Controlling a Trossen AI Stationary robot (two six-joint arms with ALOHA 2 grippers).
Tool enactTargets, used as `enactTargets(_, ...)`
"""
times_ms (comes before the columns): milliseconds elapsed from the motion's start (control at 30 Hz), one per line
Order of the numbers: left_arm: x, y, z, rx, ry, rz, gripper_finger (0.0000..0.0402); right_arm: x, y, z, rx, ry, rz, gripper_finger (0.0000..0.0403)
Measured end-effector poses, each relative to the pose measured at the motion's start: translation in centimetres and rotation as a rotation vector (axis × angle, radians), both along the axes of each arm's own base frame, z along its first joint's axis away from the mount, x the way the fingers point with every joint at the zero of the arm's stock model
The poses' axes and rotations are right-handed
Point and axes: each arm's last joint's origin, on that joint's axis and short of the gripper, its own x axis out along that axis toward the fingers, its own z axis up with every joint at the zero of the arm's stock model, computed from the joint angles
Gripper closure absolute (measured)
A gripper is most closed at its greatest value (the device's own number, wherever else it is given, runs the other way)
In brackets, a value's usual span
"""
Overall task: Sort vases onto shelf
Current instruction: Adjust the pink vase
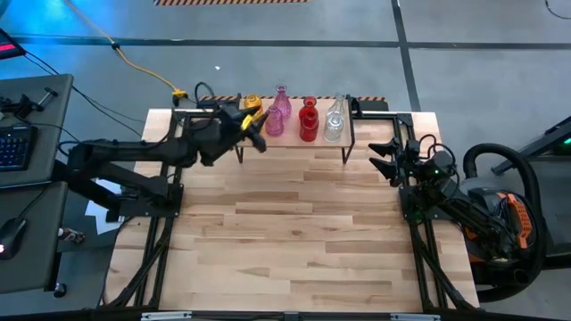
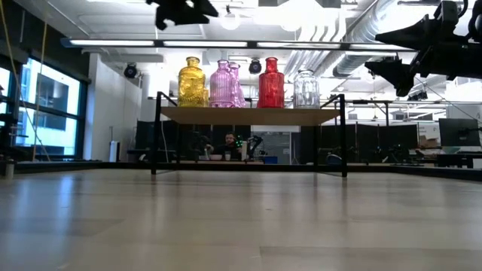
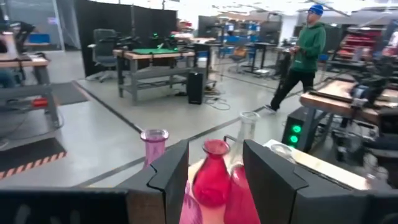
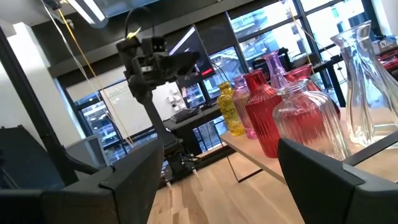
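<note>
The small glass bud vases with round bellies and narrow necks are standing in a row on the small rectangular shelf (image 2: 248, 115) with its light wood top and thin black metal legs, which is sitting at the far edge of the large butcher-block table (image 1: 294, 241). From the low view the row is reading yellow vase (image 2: 192, 83), two pink vases (image 2: 224, 83) close together, red vase (image 2: 271, 83) and clear vase (image 2: 306, 89); the overhead view suggests a second vase is standing behind some of these, though exactly how many are up there is hard to count. No vase is showing on the open table surface, so the sorting is looking at or near its end, and the step in hand seems to be an approach to the yellow and pink end of the row. The left gripper (image 1: 254, 123) is hovering above that end of the shelf, its two dark fingers (image 3: 169, 174) spread apart and holding nothing; in its wrist view a pink-red vase (image 3: 212, 174) is showing in the gap between them, but below and beyond them rather than clasped. The next move is probably calling for bringing the left gripper in to the yellow end of the row and closing it there without brushing the other narrow necks, since the vases are standing close enough to knock one another. The right gripper (image 1: 390, 156) is waiting raised just off the clear end of the shelf, its fingers likewise spread wide and empty.
</note>
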Motion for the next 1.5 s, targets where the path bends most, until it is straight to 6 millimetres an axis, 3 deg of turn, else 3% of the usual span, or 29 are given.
enactTargets(233, 2.4, 2.1, 0.6, -0.094, 0.014, 0.058, 0.0257, 0.1, 0.2, 0.0, -0.004, 0.001, 0.026, 0.01)
enactTargets(433, 4.6, 2.7, 0.2, -0.135, 0.143, 0.057, 0.0257, 0.2, 0.3, 0.0, -0.006, 0.002, 0.04, 0.01)
enactTargets(600, 5.4, 3.0, 0.3, -0.175, 0.189, 0.077, 0.0257, 0.2, 0.3, 0.0, -0.007, 0.002, 0.04, 0.01)
enactTargets(867, 5.5, 3.8, 1.5, -0.258, 0.174, 0.107, 0.0257, 0.2, 0.3, 0.0, -0.008, 0.002, 0.039, 0.01)
enactTargets(1200, 3.8, 4.3, 5.3, -0.503, 0.138, 0.076, 0.0257, 0.2, 0.3, 0.0, 0.003, 0.002, 0.041, 0.01)
enactTargets(1500, 2.6, 6.8, 4.8, -0.731, 0.108, 0.038, 0.0257, 0.2, 0.3, 0.0, 0.004, 0.002, 0.042, 0.01)
